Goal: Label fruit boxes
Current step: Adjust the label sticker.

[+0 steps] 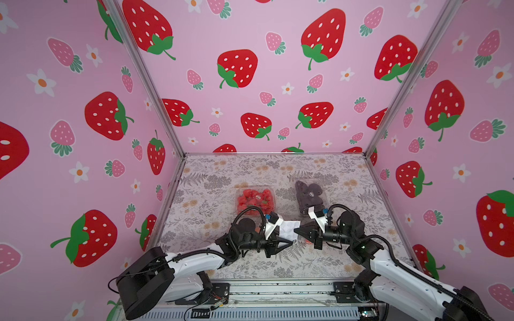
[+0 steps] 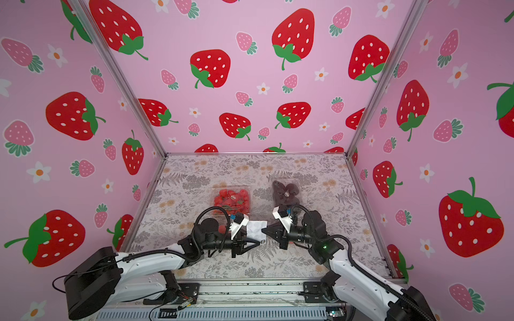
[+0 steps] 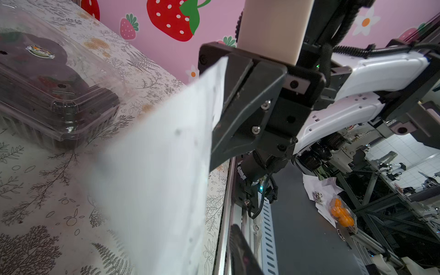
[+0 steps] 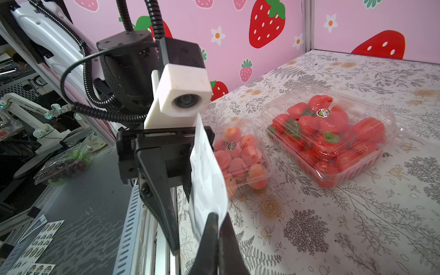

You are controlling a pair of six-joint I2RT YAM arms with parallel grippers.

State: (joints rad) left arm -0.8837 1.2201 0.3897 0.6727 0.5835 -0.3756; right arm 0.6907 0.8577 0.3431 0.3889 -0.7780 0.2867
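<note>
Clear-plastic strawberry box at eleven o'clock looks light, crushable: hold its rim; right pincer pinches the sheet, left pincer state unclear.

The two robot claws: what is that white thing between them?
A white paper sheet spans the gap. The right claw pinches one edge; the left claw is right beside it. Both top views show it.

One strawberry box, one dark-fruit box, one orange-fruit box, one sheet, maybe a fourth box.
</note>
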